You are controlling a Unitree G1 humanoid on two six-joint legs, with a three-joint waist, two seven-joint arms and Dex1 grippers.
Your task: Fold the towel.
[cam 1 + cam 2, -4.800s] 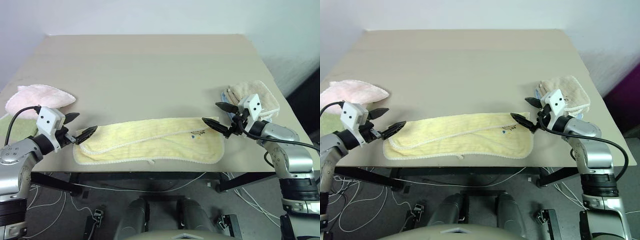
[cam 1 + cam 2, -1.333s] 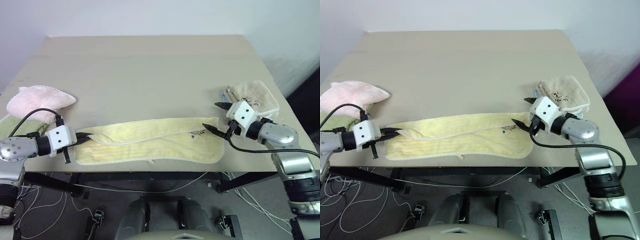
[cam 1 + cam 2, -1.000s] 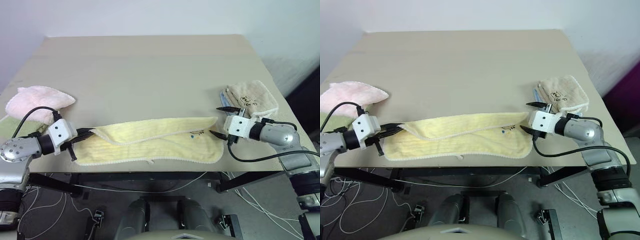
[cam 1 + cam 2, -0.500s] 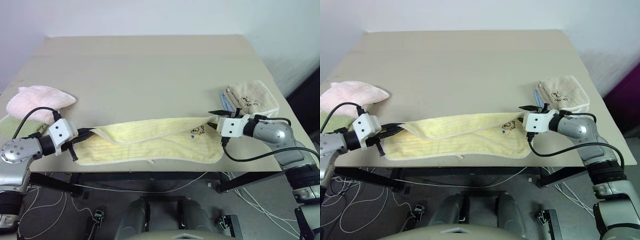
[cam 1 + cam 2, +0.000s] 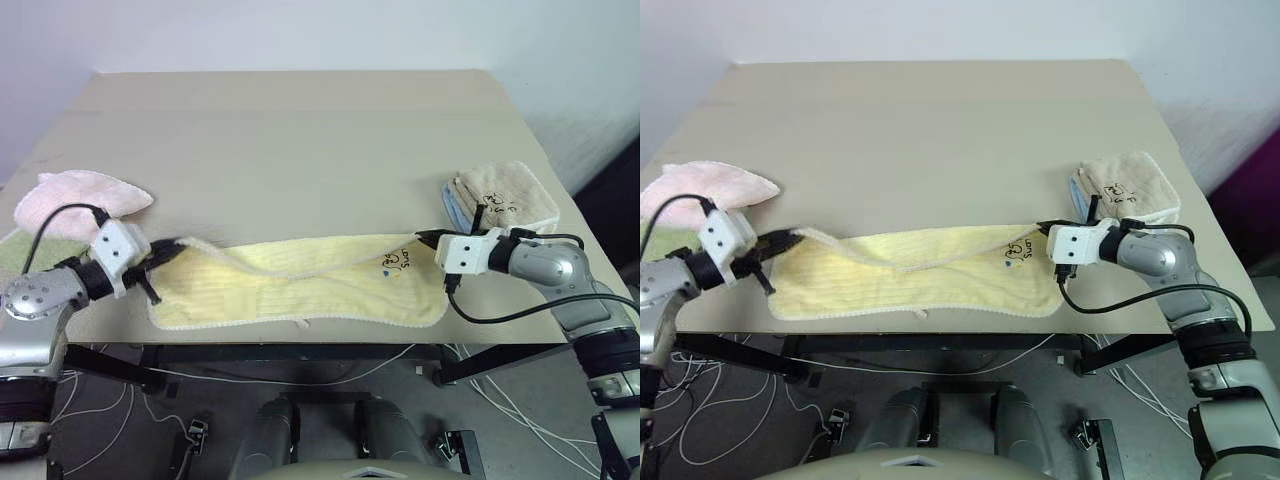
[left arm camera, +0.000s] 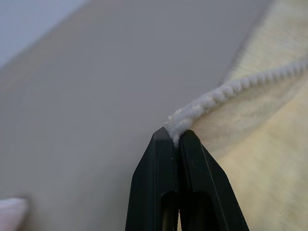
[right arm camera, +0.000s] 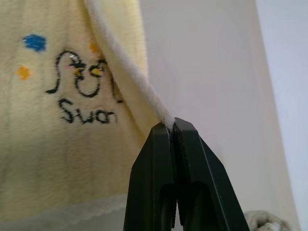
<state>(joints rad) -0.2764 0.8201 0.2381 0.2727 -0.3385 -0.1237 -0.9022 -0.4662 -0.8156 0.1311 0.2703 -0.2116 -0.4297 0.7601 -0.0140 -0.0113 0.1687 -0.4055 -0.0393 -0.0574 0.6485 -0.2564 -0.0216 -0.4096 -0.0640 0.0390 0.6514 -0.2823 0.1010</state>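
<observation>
Since a second ago, the right gripper has gone from wide open to pinched tight on its towel corner, and the left arm has lifted its own corner a little off the table.

At the far left, a pink towel (image 5: 80,195) sits at the table (image 5: 300,130) edge, untouched. Just beside it, the left gripper (image 5: 172,245) is closed on the far left corner of the yellow towel (image 5: 300,285); its wrist camera shows the white hem (image 6: 202,108) squeezed between the two black fingers (image 6: 159,187). The towel lies lengthwise along the near edge of the table, its top layer raised at both ends and sagging in the middle, its lower part flat on the surface. Small dark writing (image 7: 79,96) marks the right end. There the right gripper (image 5: 428,239) is clamped on the far right corner, the hem caught at the fingertips. Behind that arm rests a folded beige towel (image 5: 505,195), close by but apart from the yellow one.

Both corners look secured, so the grasping step seems finished and the towel is about to be lifted and spread open. The next move probably calls for both arms to raise the edge evenly, keep it taut, carry it toward the far side to spread the towel out, and lay it down squarely before letting go.
</observation>
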